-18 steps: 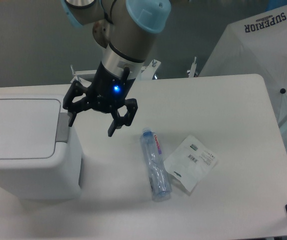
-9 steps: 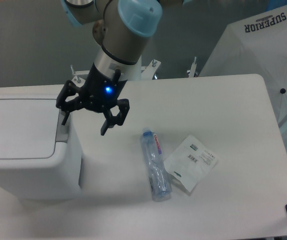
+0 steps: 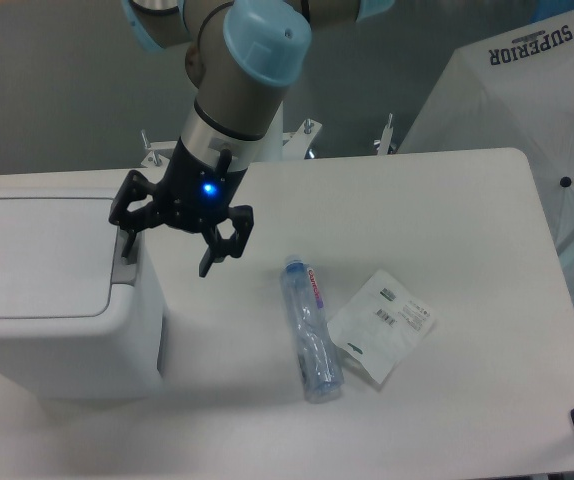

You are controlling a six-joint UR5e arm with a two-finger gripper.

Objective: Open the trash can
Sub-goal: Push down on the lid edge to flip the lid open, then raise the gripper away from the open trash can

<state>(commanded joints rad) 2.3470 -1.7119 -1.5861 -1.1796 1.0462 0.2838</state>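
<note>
One trash can (image 3: 47, 300) is seated at the worktop's (image 3: 447, 200) left end, lid closed, its grey tab overhung by one spread-fingered pincer (image 3: 167, 245); one bottle (image 3: 309, 330) and one packet (image 3: 382, 325) are laid alongside.

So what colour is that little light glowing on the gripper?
Blue. The light glows on the black gripper, clearest in the fixed camera view.

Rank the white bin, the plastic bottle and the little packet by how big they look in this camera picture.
1. The trash can, by far the largest, though it is cut off at the left edge.
2. and 3. The plastic bottle is longer and the flat packet is wider; they cover about the same area, so I won't rank them.
</note>
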